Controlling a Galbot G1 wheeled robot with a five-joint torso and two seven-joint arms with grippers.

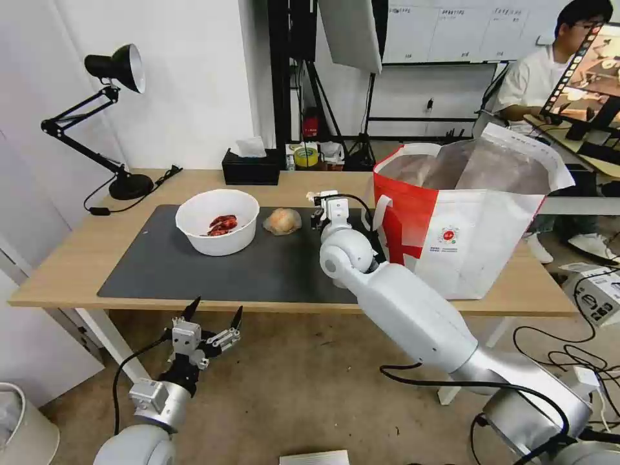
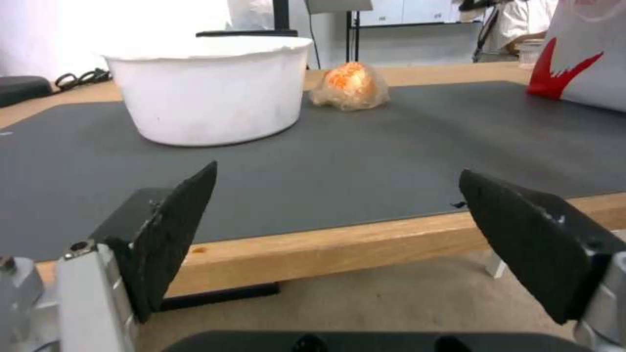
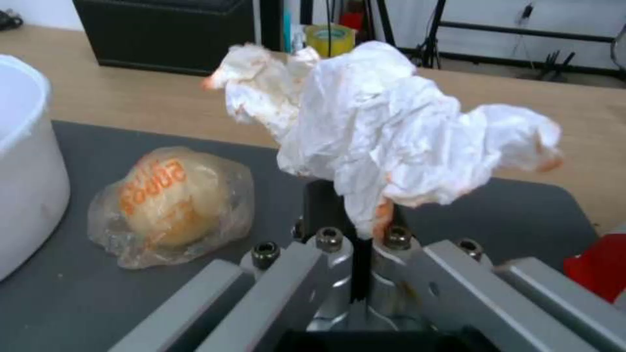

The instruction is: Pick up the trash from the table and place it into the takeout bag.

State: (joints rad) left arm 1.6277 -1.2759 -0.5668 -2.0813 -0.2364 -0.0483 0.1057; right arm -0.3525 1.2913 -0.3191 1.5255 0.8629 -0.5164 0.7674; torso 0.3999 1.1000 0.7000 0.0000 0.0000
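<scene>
My right gripper (image 3: 357, 210) is shut on a crumpled white tissue (image 3: 391, 132) with orange stains, held above the dark grey mat (image 1: 194, 271). In the head view this gripper (image 1: 320, 205) hovers between the clear-wrapped beige lump (image 1: 282, 221) and the red-and-white takeout bag (image 1: 465, 226). The bag stands open at the table's right end. A white bowl (image 1: 217, 221) with red scraps sits left of the lump (image 3: 173, 205). My left gripper (image 1: 213, 316) hangs open just in front of the table's (image 1: 71, 258) front edge, its fingers (image 2: 176, 230) empty and facing the bowl (image 2: 209, 93).
A black tissue box (image 1: 250, 169) stands at the table's back edge, with a yellow tape roll (image 1: 305, 156) beside it. A black desk lamp (image 1: 110, 116) occupies the back left corner. Cables and equipment lie on the floor at right.
</scene>
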